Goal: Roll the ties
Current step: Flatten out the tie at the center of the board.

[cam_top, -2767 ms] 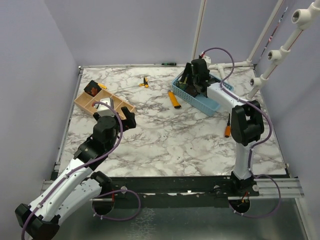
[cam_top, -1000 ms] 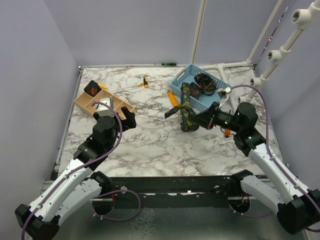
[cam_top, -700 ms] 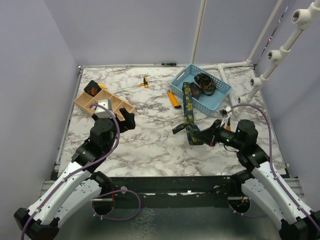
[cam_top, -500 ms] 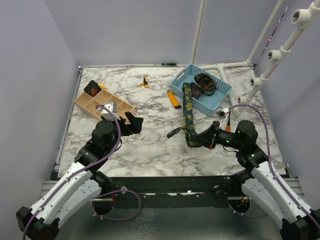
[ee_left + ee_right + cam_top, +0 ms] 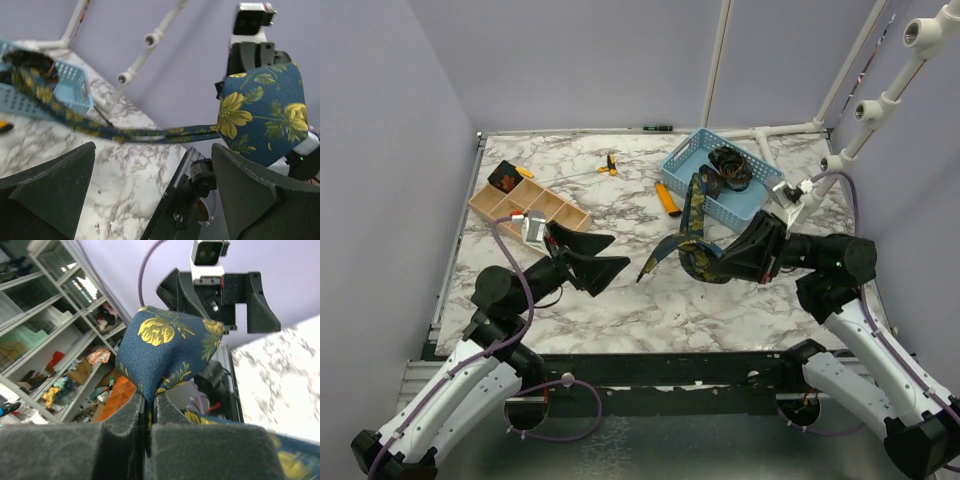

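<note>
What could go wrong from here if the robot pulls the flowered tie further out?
The flowered tie trails back over the rim of the basket; pulling further might drag the basket or snag the other tie inside. The right hand pinches only a fold of cloth, which may slip before the open left hand takes hold.

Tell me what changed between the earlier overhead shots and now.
The right gripper went from the blue plastic basket toward the middle, shut on the navy floral fabric tie, dragging its wide end out and lifting it. The left gripper, open, swung inward to face it. The dark coiled tie and tan divided tray stayed put.
</note>
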You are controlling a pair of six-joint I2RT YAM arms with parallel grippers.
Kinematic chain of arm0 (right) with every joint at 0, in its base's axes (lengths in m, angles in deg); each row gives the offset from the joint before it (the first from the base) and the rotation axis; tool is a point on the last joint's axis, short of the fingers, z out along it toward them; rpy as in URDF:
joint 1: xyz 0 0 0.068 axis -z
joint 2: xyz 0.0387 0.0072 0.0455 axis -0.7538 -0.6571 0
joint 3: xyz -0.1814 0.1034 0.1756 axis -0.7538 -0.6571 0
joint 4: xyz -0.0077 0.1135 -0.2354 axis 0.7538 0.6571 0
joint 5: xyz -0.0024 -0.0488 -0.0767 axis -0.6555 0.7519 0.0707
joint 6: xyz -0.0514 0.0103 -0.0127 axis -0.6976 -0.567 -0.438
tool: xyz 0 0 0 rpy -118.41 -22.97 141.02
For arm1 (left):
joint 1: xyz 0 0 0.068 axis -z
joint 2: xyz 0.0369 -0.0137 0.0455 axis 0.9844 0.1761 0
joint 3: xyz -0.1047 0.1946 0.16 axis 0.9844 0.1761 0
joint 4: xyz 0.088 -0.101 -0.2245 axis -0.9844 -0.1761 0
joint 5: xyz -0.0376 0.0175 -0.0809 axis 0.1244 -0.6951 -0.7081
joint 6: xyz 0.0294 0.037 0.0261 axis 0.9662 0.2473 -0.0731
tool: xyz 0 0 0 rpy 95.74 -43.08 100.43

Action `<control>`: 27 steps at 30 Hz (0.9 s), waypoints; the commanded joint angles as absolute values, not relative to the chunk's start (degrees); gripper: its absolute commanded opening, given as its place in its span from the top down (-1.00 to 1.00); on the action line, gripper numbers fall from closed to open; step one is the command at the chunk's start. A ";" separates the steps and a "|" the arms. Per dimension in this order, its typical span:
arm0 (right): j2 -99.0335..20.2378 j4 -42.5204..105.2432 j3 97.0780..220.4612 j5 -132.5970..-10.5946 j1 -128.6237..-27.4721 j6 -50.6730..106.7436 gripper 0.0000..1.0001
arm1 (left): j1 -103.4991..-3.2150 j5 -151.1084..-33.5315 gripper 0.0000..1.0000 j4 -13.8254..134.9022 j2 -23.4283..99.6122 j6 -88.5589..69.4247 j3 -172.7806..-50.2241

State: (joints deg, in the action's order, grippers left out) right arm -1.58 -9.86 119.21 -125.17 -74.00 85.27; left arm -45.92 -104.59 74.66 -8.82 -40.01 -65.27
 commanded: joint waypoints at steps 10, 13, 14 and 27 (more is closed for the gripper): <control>-16.33 6.08 167.70 -123.03 -77.92 75.29 0.99 | -46.02 -95.61 -0.98 67.06 -7.12 -21.24 -82.47; -14.77 1.29 153.94 -121.35 -77.92 75.93 0.99 | -46.02 -88.27 -0.98 64.85 -11.17 -22.18 -79.74; -14.24 -0.99 149.15 -120.86 -77.92 77.06 0.99 | -46.02 -86.82 -0.99 63.88 -12.86 -22.25 -78.86; -13.24 -12.92 134.90 -123.32 -77.95 73.50 0.99 | -46.02 -114.01 -0.98 75.47 -12.14 -37.90 -70.32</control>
State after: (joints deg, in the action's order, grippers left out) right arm -16.31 -13.37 132.30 -123.35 -77.74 81.23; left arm -45.99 -105.53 71.25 -13.96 -31.92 -72.33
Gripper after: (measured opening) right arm 0.035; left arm 0.990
